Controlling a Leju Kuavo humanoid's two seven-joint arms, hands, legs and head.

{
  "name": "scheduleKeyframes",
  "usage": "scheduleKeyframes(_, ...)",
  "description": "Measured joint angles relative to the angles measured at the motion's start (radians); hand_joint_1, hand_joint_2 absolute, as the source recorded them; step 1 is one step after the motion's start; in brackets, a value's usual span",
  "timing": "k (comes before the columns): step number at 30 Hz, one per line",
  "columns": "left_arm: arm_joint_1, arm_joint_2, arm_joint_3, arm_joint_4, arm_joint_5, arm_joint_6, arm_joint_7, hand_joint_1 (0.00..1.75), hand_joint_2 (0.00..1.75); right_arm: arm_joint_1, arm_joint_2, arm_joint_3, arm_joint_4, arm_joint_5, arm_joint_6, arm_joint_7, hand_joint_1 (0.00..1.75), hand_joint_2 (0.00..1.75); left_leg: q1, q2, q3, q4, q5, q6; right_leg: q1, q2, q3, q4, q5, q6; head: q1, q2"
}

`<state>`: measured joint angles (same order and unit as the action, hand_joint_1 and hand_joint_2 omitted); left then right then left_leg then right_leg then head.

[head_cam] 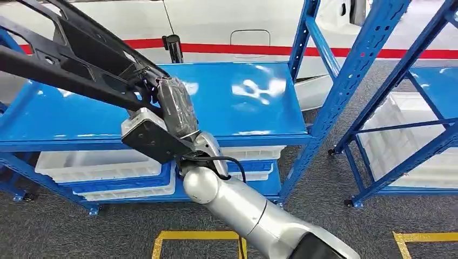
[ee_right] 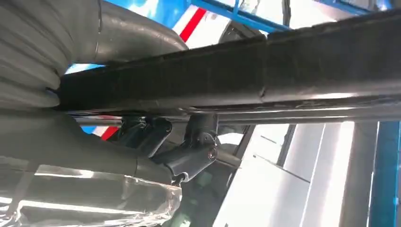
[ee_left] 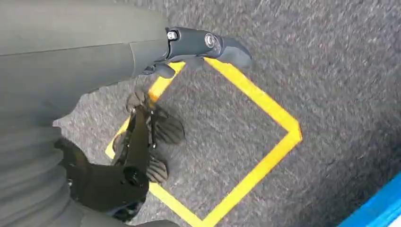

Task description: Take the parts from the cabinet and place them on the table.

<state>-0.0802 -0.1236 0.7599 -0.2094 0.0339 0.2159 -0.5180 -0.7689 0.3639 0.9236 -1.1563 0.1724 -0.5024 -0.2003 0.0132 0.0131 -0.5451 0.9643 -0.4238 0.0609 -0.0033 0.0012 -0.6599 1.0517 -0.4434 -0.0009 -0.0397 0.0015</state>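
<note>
Carrying stage, head view: long black frame part (head_cam: pixel 70 56) is gripped by right hand (head_cam: pixel 175 108) above blue shelf top (head_cam: pixel 254 102), not yet set down | left wrist view: left hand (ee_left: pixel 189 52) hangs over yellow floor marking (ee_left: pixel 265 109), nothing held, fingers slack | right wrist view: part is clasped; placement is judged outstanding.

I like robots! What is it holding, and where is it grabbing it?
The right hand grips a long black part at its near end, above the blue shelf. The left hand holds nothing.
</note>
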Motion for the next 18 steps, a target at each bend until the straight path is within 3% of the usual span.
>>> scheduleKeyframes(2,-0.001,0.000,0.002,0.000,0.001,0.002,0.000,0.00,1.75,-0.001,-0.002,0.003,0.000,-0.007,-0.002,0.000,1.75,1.75,-0.001,0.000,-0.025,0.001,0.017,0.001,-0.007,0.000,-0.059,0.160,-0.089,-0.007,0.000,0.000)
scheduleKeyframes(3,-0.001,0.000,0.002,0.000,0.001,0.000,0.000,0.00,1.75,-0.001,-0.004,0.006,0.001,-0.008,-0.003,0.000,1.75,1.75,-0.001,0.001,-0.038,0.001,0.026,-0.001,-0.009,0.000,-0.081,0.234,-0.118,-0.003,0.001,0.000)
scheduleKeyframes(4,-0.001,0.000,0.003,0.000,0.001,-0.002,-0.001,0.00,1.75,0.000,-0.006,0.007,0.002,-0.010,-0.004,0.000,1.75,1.75,-0.001,0.001,-0.049,0.002,0.034,-0.004,-0.012,0.000,-0.081,0.261,-0.123,0.007,0.002,0.000)
scheduleKeyframes(5,0.000,-0.003,0.003,0.000,0.001,-0.007,-0.001,0.00,1.75,0.000,-0.008,0.008,0.003,-0.012,-0.006,0.000,1.75,1.75,-0.001,0.000,-0.059,0.002,0.041,-0.007,-0.016,-0.001,-0.056,0.238,-0.112,0.018,0.002,0.000)
scheduleKeyframes(7,0.000,-0.005,0.003,0.000,0.000,-0.010,-0.003,0.00,1.75,-0.001,-0.008,0.010,0.003,-0.013,-0.010,0.000,1.75,1.75,0.000,0.000,-0.078,0.008,0.053,-0.018,-0.023,-0.003,0.061,0.066,-0.062,0.037,0.003,0.000)
scheduleKeyframes(8,0.000,-0.005,0.003,0.000,0.000,-0.013,-0.004,0.00,1.75,-0.003,-0.005,0.011,0.003,-0.012,-0.011,-0.001,1.75,1.75,0.000,-0.001,-0.085,0.016,0.056,-0.024,-0.026,-0.006,0.125,-0.027,-0.053,0.039,0.004,0.000)
scheduleKeyframes(9,0.000,-0.005,0.004,0.000,-0.002,-0.016,-0.006,0.00,1.75,-0.004,-0.002,0.012,0.003,-0.011,-0.011,-0.003,1.75,1.75,-0.007,0.000,-0.099,0.027,0.058,-0.030,-0.023,-0.005,0.158,-0.071,-0.065,0.028,0.004,0.000)
scheduleKeyframes(10,0.000,-0.005,0.004,0.000,-0.003,-0.018,-0.008,0.00,1.75,-0.002,-0.001,0.013,0.003,-0.010,-0.013,-0.005,1.75,1.75,-0.004,0.001,-0.099,0.028,0.064,-0.037,-0.016,0.000,0.139,-0.051,-0.051,0.023,-0.003,0.000)
scheduleKeyframes(11,0.000,-0.005,0.004,0.000,-0.003,-0.020,-0.010,0.00,1.75,-0.003,-0.002,0.012,0.003,-0.008,-0.014,-0.006,1.75,1.75,-0.005,-0.001,-0.103,0.036,0.067,-0.042,-0.018,0.002,0.134,-0.059,-0.055,0.018,0.006,0.000)
scheduleKeyframes(12,0.000,-0.005,0.004,0.000,-0.004,-0.021,-0.011,0.00,1.75,-0.003,-0.002,0.012,0.003,-0.008,-0.014,-0.006,1.75,1.75,-0.003,-0.001,-0.104,0.031,0.073,-0.049,-0.015,0.002,0.130,-0.056,-0.053,0.015,0.002,0.000)
scheduleKeyframes(13,0.002,-0.005,0.004,0.000,-0.005,-0.022,-0.011,0.00,1.75,-0.002,0.000,0.013,0.003,-0.008,-0.014,-0.006,1.75,1.75,0.001,-0.001,-0.108,0.031,0.079,-0.057,-0.024,0.002,0.129,-0.059,-0.045,0.003,0.002,0.000)
scheduleKeyframes(14,0.002,-0.004,0.004,0.000,-0.005,-0.022,-0.012,0.00,1.75,-0.003,0.001,0.012,0.003,-0.005,-0.014,-0.007,1.75,1.75,0.009,-0.004,-0.117,0.043,0.060,-0.062,-0.033,0.002,0.126,-0.061,-0.037,-0.008,0.002,0.000)
scheduleKeyframes(16,0.003,-0.004,0.004,0.000,-0.008,-0.028,-0.015,0.00,1.75,-0.002,0.002,0.012,0.003,0.003,-0.014,-0.009,1.75,1.75,0.011,-0.006,-0.157,0.156,-0.046,-0.072,-0.029,0.000,0.112,-0.061,-0.022,-0.029,-0.001,0.000)
scheduleKeyframes(18,0.004,-0.004,0.004,0.000,-0.011,-0.030,-0.016,0.00,1.75,0.002,0.001,0.012,0.003,0.008,-0.014,-0.010,1.75,1.75,0.015,-0.006,-0.210,0.317,-0.127,-0.082,-0.022,-0.001,0.092,-0.060,-0.008,-0.032,-0.001,0.000)
